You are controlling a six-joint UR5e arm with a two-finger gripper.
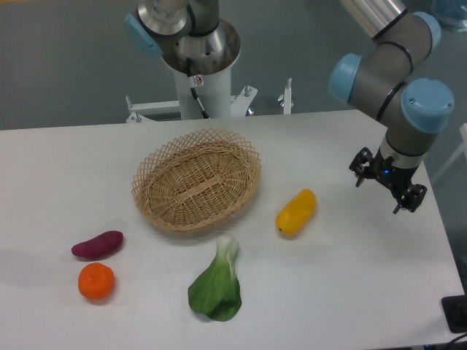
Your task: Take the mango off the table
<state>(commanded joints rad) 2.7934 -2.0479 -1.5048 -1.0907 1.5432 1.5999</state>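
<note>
Mango (296,212) lies on table (350,292) right of center, just beside basket (197,179), nothing touching it. Gripper (387,184) hovers nr right edge, apart from mango; fingers open.

On the table (66,168), mango (296,212) right of basket (196,179); greens (217,284) in front; tangerine (96,281) before sweet potato (97,244), far left
</note>
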